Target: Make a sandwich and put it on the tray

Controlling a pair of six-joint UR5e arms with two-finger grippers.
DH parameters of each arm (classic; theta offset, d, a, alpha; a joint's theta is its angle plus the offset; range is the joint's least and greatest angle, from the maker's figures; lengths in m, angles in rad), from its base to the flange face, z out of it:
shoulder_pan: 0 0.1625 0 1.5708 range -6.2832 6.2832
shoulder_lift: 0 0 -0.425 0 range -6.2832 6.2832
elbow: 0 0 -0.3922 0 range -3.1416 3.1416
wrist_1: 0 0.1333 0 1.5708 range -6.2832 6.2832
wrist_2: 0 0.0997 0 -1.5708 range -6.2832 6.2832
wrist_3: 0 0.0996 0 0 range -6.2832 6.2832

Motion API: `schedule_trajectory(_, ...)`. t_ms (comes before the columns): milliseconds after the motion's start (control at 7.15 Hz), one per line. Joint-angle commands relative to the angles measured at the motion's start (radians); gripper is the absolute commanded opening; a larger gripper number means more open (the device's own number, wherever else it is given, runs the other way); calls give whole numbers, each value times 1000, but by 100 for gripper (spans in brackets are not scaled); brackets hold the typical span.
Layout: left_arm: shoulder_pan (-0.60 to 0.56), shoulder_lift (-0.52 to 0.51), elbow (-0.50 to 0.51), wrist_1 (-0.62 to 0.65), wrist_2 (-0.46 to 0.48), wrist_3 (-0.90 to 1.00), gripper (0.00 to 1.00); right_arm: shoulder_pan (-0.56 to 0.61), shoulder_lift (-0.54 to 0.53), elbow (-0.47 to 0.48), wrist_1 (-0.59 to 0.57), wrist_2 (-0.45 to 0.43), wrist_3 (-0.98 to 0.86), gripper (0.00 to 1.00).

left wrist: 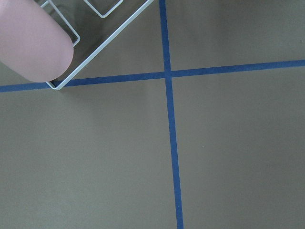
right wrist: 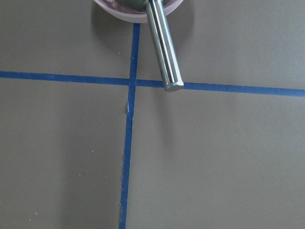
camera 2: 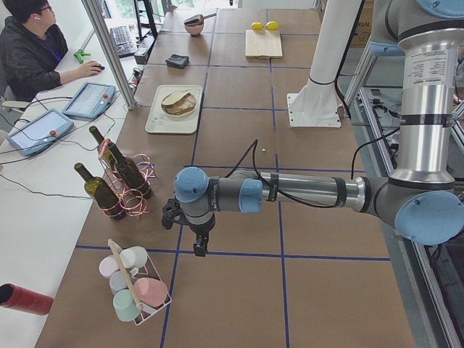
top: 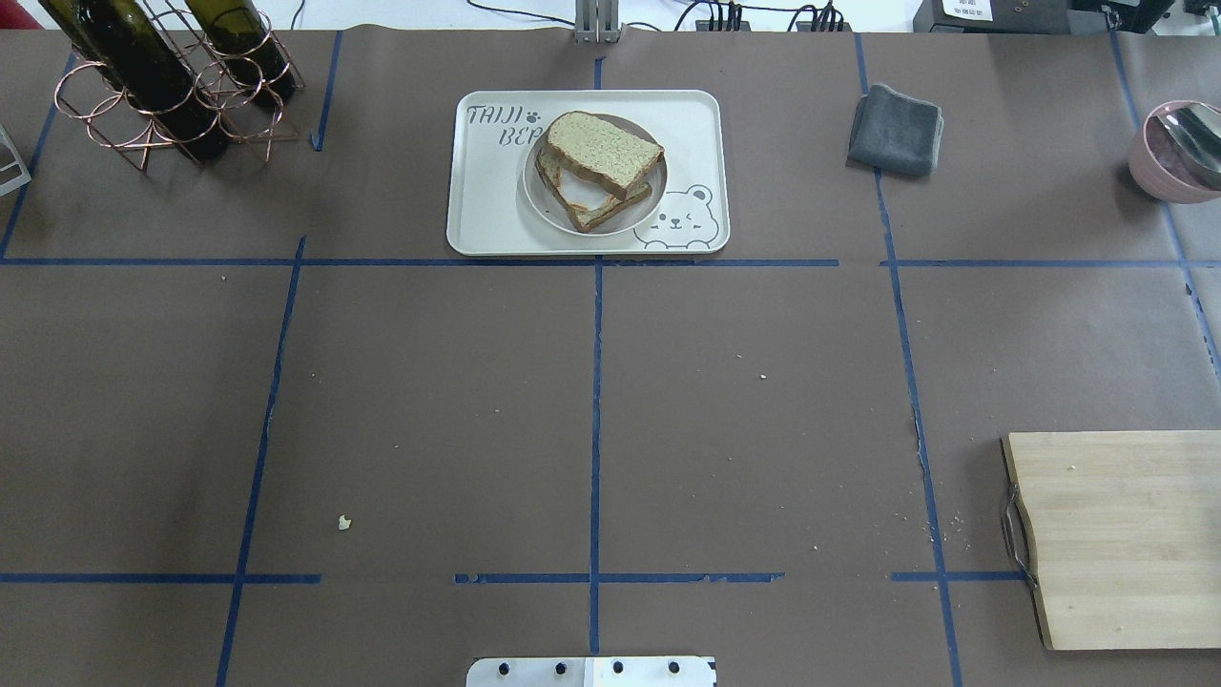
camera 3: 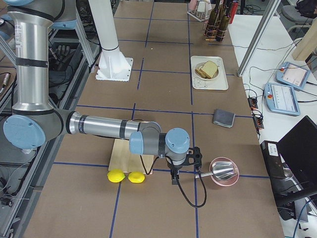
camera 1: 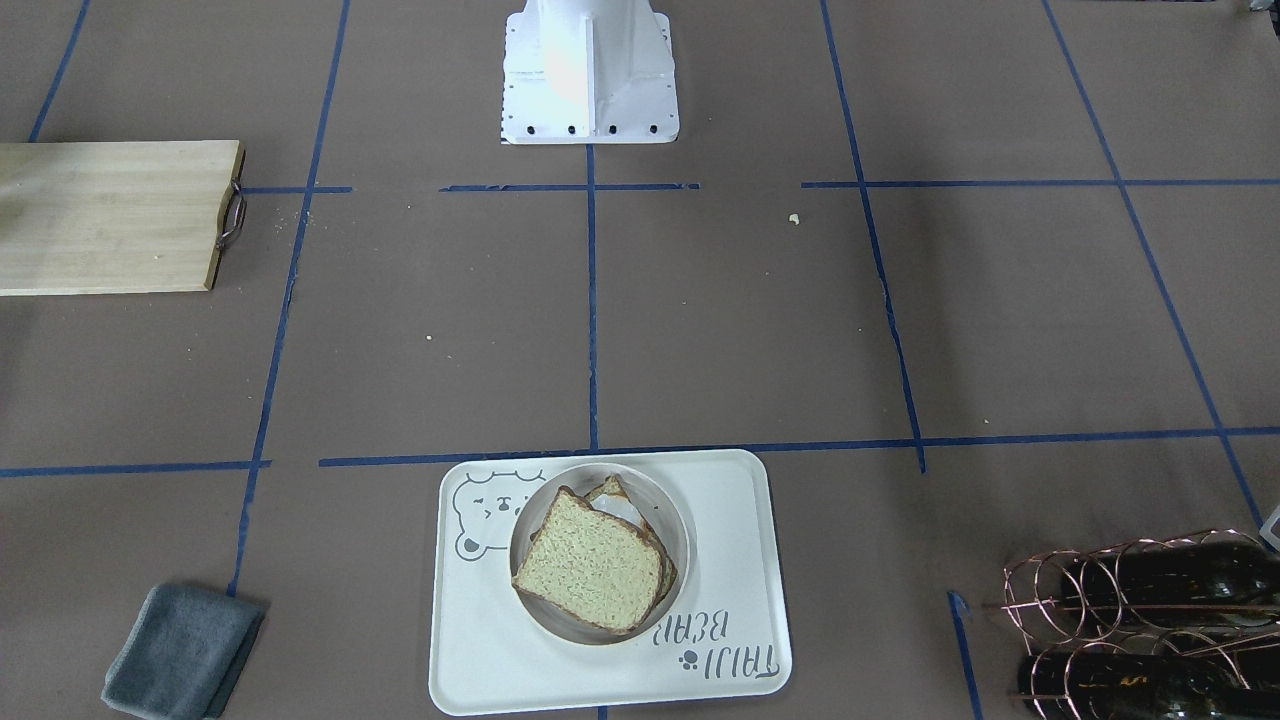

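The sandwich [top: 601, 157] is two tan bread slices stacked askew, with a bit of white and orange showing between them. It lies on a small round white plate [top: 544, 205] on the cream tray [top: 486, 215] with the bear drawing, at the table's far middle. It also shows in the front view [camera 1: 590, 575], on the tray [camera 1: 740, 560]. My left gripper [camera 2: 197, 246] hangs near a cup rack, far from the tray. My right gripper [camera 3: 174, 178] hangs beside a pink bowl. Both show only in side views, so I cannot tell whether they are open or shut.
A wooden board [top: 1126, 534] lies at the near right, with two lemons [camera 3: 126, 176] just beside it. A grey cloth [top: 897, 129] and a pink bowl with a metal ladle [top: 1178, 153] are at the far right. A wire rack of bottles [top: 162, 86] stands at the far left.
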Motion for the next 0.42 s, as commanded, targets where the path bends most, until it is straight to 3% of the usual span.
schedule_trajectory(0, 0, 0, -1, -1, 0, 0, 100, -1, 0, 1, 0, 0, 0, 100)
schedule_trajectory(280, 0, 0, -1, -1, 0, -2, 100, -1, 3, 1, 2, 0, 0, 100)
